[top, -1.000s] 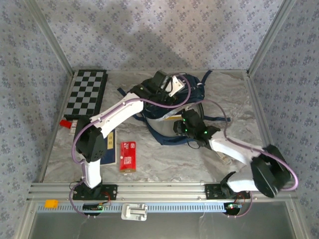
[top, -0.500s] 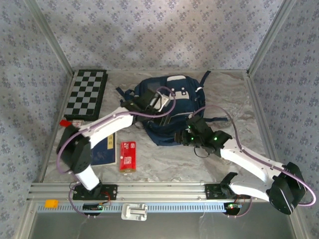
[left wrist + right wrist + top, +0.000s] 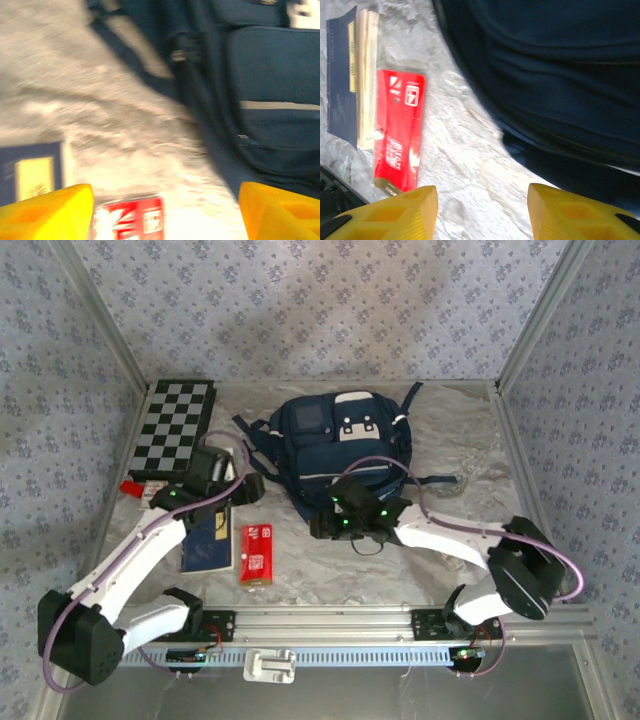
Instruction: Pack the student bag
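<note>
The student bag (image 3: 340, 455) is lying flat at the back middle of the bench (image 3: 465, 430), leaving room in front. The left claw (image 3: 165, 215) and right claw (image 3: 482, 210) are hanging released and empty near the red packet (image 3: 257, 553) and navy book (image 3: 210, 540), likely choosing what to load.

The student bag (image 3: 335, 440) lies right of the chessboard (image 3: 175, 430), behind the packet (image 3: 257, 553).
</note>
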You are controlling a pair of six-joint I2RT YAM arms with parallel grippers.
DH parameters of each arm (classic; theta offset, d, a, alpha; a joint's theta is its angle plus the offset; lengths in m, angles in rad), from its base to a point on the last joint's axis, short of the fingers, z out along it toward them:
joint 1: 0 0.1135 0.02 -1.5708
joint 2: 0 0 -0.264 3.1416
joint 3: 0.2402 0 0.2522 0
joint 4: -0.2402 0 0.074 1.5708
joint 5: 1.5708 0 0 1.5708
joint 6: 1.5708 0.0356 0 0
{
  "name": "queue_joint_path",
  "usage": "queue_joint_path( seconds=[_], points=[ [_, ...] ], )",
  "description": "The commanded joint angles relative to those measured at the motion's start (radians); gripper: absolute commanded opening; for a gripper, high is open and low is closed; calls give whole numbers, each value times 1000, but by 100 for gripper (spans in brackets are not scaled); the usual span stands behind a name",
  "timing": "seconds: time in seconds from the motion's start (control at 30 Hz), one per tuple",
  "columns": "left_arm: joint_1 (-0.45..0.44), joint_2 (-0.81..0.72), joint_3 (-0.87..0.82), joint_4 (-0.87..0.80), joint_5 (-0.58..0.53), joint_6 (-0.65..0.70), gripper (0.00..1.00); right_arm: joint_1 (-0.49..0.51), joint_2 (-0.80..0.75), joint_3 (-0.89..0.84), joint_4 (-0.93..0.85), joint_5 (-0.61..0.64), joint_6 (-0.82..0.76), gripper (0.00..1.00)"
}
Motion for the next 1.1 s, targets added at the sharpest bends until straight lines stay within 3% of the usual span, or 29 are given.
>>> queue_joint_path(
  seconds=[0.0,0.1,0.43,0.57,0.7,0.83,1.07],
  points=[
    [92,-64,-54,-77,-27,-73,79,46,75,83,45,48,15,52],
    [183,-96,-119,-82,-30,-95,84,101,130,131,24,137,-14,55],
    [470,-58,-271,-68,-16,-111,97,107,206,159,41,119,-7,57],
    [538,-9,-299,-10,9,-110,99,101,204,145,47,106,-7,57],
    [544,48,-305,24,32,-110,100,93,186,129,48,110,-9,57],
    [535,39,-352,79,147,-144,98,77,161,108,46,108,-8,57],
    [386,-91,-397,79,195,-259,92,63,180,130,3,115,-26,58]
  ],
)
